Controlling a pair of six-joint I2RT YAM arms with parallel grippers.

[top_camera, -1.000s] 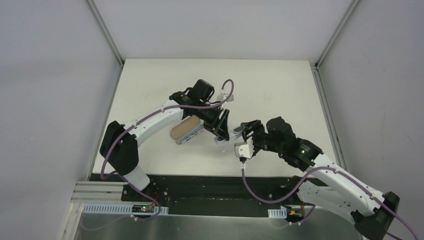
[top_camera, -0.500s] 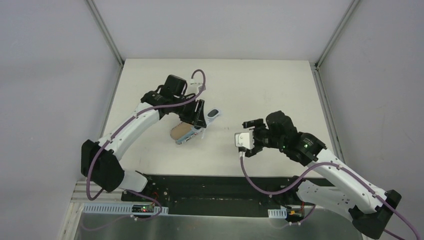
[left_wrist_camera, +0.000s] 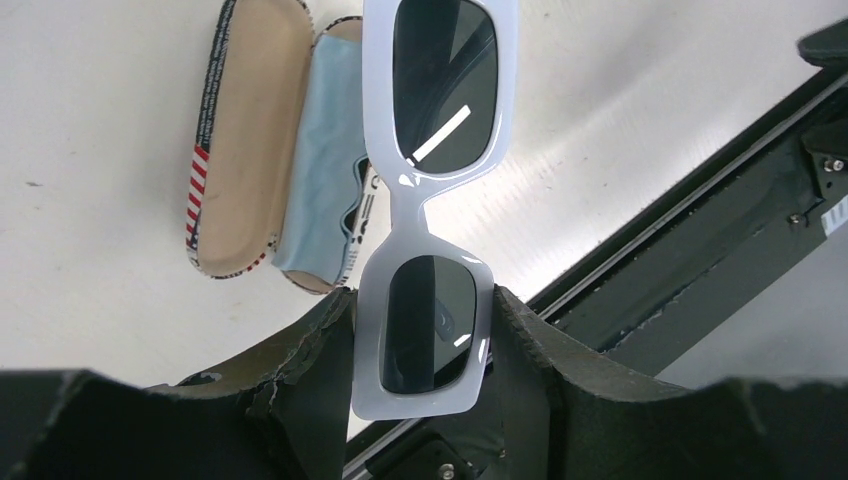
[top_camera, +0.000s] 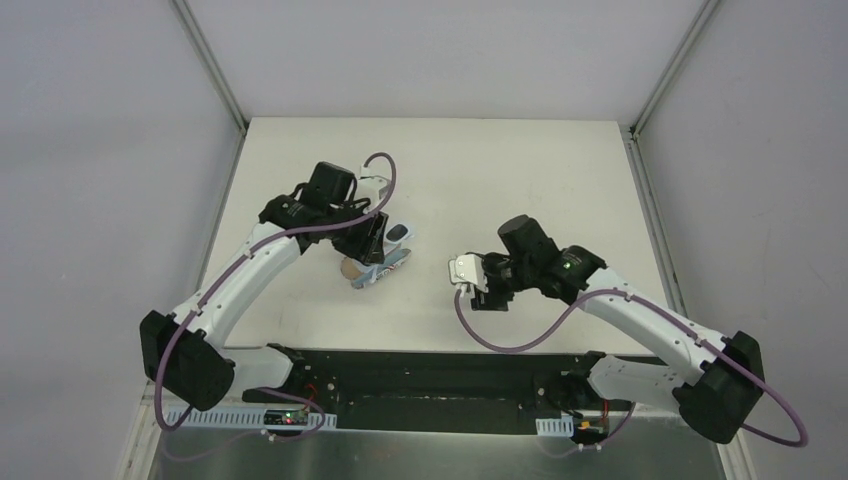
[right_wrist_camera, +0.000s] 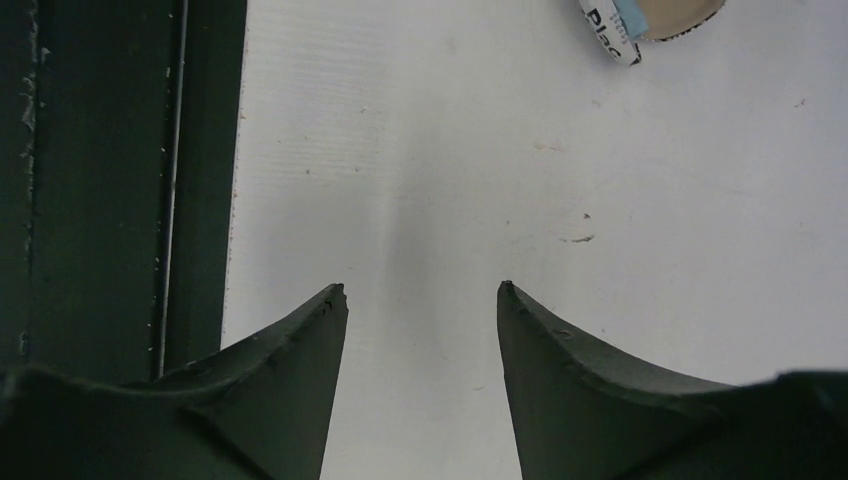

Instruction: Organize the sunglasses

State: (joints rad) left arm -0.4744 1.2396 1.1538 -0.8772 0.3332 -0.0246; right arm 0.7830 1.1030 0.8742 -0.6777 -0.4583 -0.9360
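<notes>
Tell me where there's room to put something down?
The far half of the table, beyond both arms, is bare; so is the patch between the open case and the right claw. It's crowded at the case, where the left claw holds the sunglasses.

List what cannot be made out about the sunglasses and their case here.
- Sunglasses temple arms: left wrist view, hidden behind the frame; too small in the top view.
- Case top end: left wrist view, cut off by the picture edge.
- Case: top view, partly under the left gripper; right wrist view, only a corner.
</notes>
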